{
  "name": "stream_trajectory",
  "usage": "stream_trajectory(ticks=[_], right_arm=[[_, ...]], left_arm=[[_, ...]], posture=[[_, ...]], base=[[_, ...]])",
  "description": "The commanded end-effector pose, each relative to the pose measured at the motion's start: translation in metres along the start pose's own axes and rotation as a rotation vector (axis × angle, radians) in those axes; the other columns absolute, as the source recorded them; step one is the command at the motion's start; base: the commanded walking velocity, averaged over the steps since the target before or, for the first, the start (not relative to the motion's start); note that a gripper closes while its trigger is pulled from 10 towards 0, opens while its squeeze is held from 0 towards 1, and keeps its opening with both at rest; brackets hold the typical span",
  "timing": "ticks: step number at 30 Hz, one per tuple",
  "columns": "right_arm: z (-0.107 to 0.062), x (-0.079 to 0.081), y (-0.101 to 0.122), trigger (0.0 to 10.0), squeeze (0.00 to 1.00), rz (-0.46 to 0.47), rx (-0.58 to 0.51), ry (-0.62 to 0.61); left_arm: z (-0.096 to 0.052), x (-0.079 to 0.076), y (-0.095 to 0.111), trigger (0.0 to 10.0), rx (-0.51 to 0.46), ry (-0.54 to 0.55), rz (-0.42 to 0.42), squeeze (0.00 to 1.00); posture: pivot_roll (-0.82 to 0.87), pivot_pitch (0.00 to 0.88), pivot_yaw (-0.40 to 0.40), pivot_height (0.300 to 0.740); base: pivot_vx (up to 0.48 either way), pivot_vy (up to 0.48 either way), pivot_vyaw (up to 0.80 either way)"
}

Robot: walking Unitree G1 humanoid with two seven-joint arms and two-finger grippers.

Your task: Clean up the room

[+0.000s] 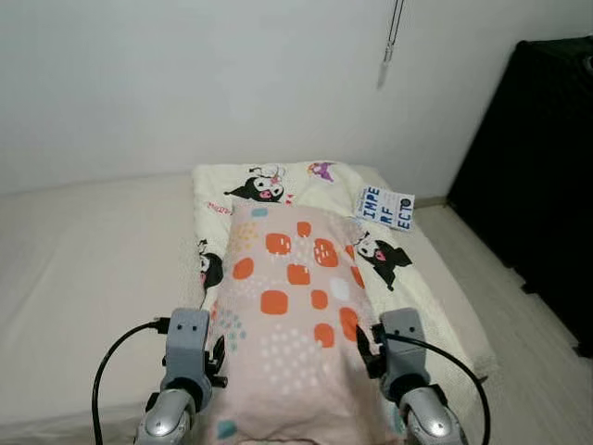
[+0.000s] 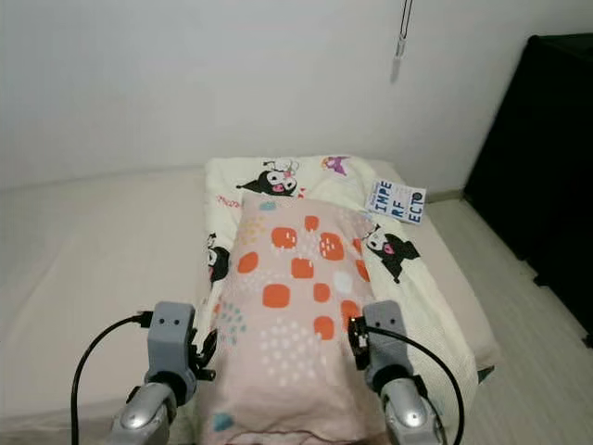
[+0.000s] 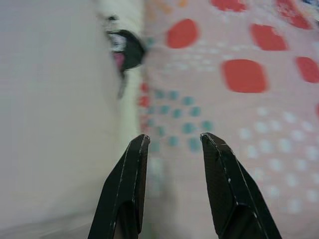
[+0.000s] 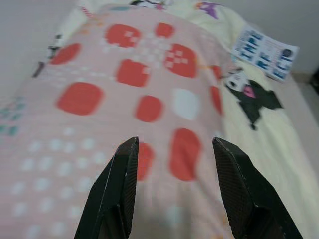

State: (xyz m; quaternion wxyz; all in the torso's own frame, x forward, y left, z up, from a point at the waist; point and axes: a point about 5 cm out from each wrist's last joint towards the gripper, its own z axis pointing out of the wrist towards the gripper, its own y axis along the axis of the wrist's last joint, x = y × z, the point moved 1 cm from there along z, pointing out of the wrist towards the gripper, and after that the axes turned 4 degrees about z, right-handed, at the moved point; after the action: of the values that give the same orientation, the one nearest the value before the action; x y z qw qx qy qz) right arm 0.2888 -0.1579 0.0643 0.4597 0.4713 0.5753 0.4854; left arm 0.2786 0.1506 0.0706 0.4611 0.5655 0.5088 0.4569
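Both arms are out over the bed (image 1: 83,260), and the pink pillow (image 1: 287,315) with its orange patches runs lengthwise between them, lying on the cream cartoon quilt (image 1: 408,278). The left gripper (image 3: 172,144) hangs at the pillow's left edge, jaws spread, nothing between them; one finger sits over the pale sheet, the other over the teal-dotted fabric. The right gripper (image 4: 174,149) has its jaws spread wide too, poised above the orange blotches near the pillow's right side, gripping nothing. The step looks like taking hold of the near end to straighten it. To do it well, each gripper should drop onto its own edge and pinch just the pink pillow, not the quilt beneath, then both should lift evenly so it doesn't skew. The right one probably doesn't need to shift outward, since it's already over the pillow's border. A printed card (image 1: 386,208) lies at the far right corner, well apart.
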Motion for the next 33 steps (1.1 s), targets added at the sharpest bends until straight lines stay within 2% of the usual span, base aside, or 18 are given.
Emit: stream_trajectory(ticks=[1, 6, 8, 18, 33], right_arm=[[-0.002, -0.001, -0.005, 10.0, 0.0, -0.006, 0.016, 0.003], [-0.002, -0.001, -0.004, 10.0, 0.0, -0.001, 0.012, 0.01], [-0.001, -0.001, -0.003, 10.0, 0.0, 0.022, 0.012, 0.01], [0.002, -0.008, 0.001, 10.0, 0.0, 0.017, 0.007, -0.004], [0.005, -0.02, 0.009, 10.0, 0.0, 0.031, -0.026, -0.032]], left_arm=[[-0.003, 0.004, 0.0, 10.0, -0.017, 0.035, -0.018, 0.0], [-0.003, 0.007, 0.003, 10.0, -0.034, 0.058, -0.042, 0.0], [-0.003, 0.008, 0.001, 10.0, -0.025, 0.063, -0.043, 0.0], [-0.002, 0.006, -0.003, 10.0, -0.002, 0.053, -0.042, 0.0], [0.003, 0.011, 0.001, 10.0, -0.012, 0.07, -0.065, 0.0]], posture=[[-0.04, 0.147, 0.017, 0.74], [-0.04, 0.142, 0.018, 0.74], [-0.04, 0.138, 0.021, 0.74], [-0.05, 0.127, 0.024, 0.74], [-0.05, 0.129, 0.034, 0.69]], base=[[0.0, 0.0, 0.0], [0.0, 0.0, 0.0], [0.0, 0.0, 0.0], [0.0, 0.0, 0.0], [0.0, 0.0, 0.0]])
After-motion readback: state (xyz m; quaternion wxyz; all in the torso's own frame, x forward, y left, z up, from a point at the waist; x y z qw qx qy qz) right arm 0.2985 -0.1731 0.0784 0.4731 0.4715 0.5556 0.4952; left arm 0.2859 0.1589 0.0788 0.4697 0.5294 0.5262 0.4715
